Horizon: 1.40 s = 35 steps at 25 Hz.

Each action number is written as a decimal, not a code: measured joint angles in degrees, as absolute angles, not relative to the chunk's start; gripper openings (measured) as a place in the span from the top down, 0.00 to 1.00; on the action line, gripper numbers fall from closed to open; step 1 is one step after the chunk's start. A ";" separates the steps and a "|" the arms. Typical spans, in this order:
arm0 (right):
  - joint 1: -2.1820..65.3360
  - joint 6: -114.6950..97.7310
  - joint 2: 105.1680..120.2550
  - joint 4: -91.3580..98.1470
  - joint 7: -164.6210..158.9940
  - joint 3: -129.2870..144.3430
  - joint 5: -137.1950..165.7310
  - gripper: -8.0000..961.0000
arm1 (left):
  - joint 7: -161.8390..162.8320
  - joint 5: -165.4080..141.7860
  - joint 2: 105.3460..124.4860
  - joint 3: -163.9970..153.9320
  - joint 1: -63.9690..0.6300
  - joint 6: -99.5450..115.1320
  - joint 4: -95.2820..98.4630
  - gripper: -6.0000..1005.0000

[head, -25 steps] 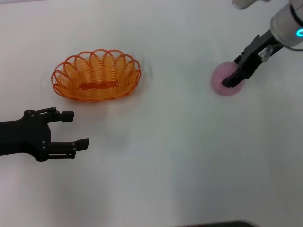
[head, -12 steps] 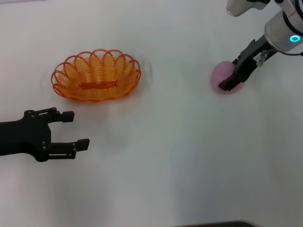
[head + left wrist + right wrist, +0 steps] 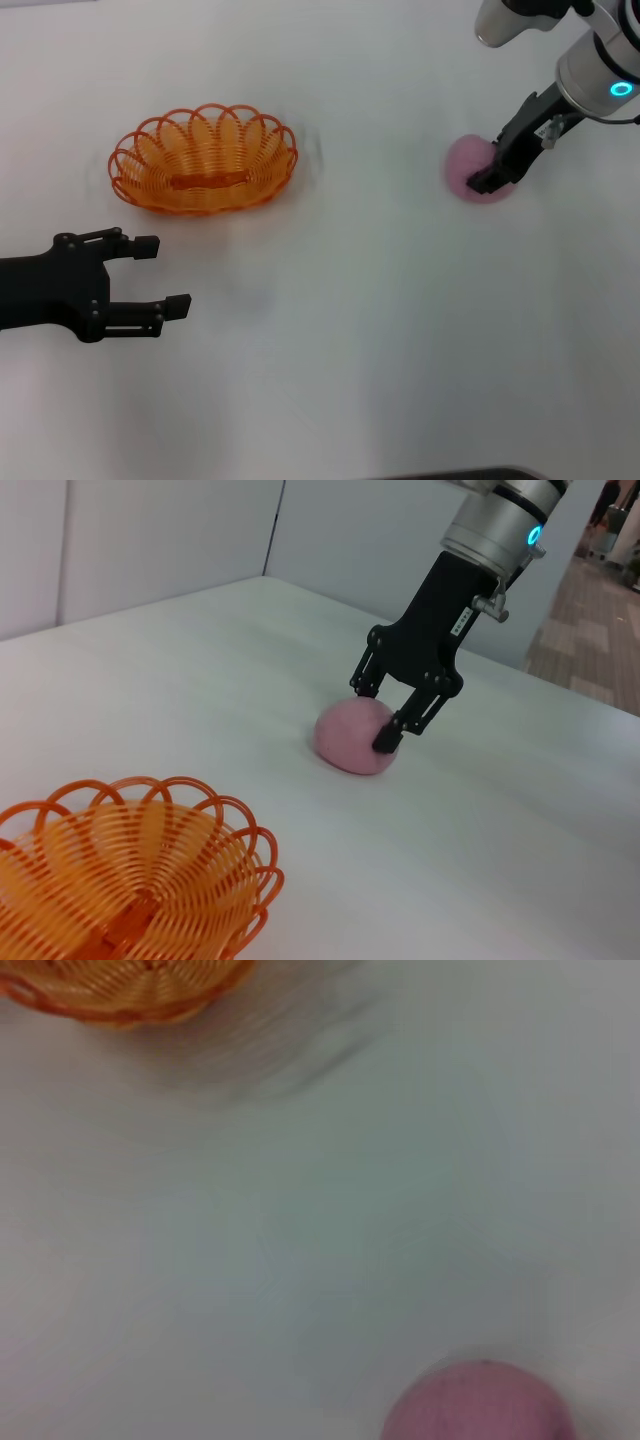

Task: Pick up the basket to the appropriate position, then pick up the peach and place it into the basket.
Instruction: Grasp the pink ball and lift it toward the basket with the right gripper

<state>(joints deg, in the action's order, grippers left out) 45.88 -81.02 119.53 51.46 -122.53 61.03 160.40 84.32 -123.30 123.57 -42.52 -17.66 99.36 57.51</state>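
The black left pincer (image 3: 165, 272) hovers low with fingers spread, while the black right pincer (image 3: 390, 712), fingers parted, reaches steeply downward.

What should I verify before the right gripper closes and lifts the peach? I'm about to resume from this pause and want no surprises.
1. Right gripper straddles the peach, fingers either side: ok.
2. Fingers low enough on the peach for a firm hold: ok.
3. Peach sits still on the table: ok.
4. Basket upright, hollow free to receive the peach: ok.
5. Left gripper open, parked near the basket, touching nothing, off the straight line from peach to basket: ok.
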 joint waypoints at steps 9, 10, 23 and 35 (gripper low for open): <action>45.88 -81.21 119.54 51.41 -122.72 61.42 160.57 0.63 | 84.37 -123.31 123.57 -42.28 -17.61 99.60 57.66 0.12; 45.88 -81.21 119.53 51.41 -122.74 61.44 160.61 0.64 | 84.40 -123.32 123.57 -42.28 -17.62 99.60 57.66 0.12; 45.97 -81.68 119.53 51.41 -122.94 61.44 160.84 0.74 | 85.14 -124.10 123.57 -42.32 -17.95 99.74 57.66 0.12; 45.97 -82.24 119.47 51.60 -123.13 61.69 161.02 0.84 | 85.17 -124.11 123.57 -42.27 -17.93 99.85 57.66 0.12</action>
